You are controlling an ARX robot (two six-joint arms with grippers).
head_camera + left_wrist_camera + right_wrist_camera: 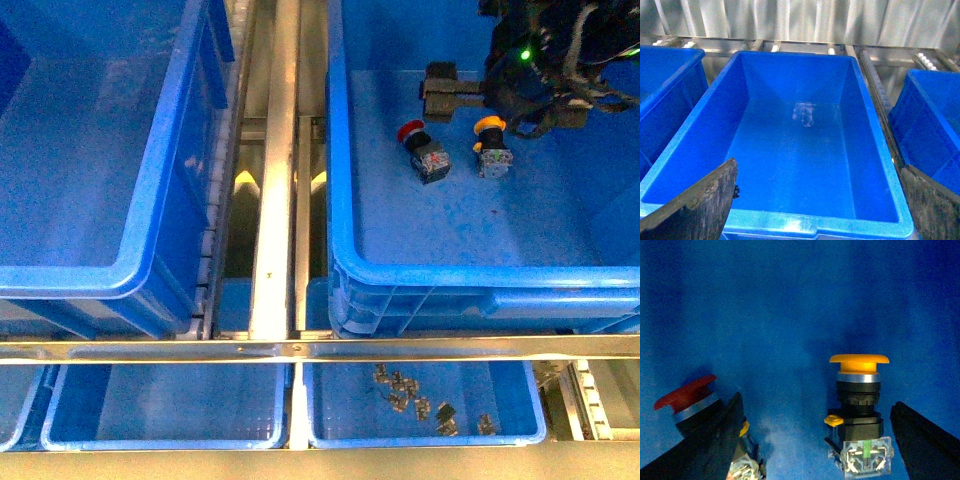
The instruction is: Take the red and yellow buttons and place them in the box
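Red and yellow buttons are lying side by side on the floor of a large blue bin (345, 230) on the right: the red button (423, 150) is sitting just left of the yellow button (491, 145). Hovering over them, the right gripper (815, 440) is spreading its fingers (922, 440) wide around the yellow one, touching nothing. Over an empty blue box (805, 220), the left gripper (815, 210) is also hanging open.

Metal rail (274, 200) running near to far; crossbar (320, 348) near; corrugated wall (790, 20) far.
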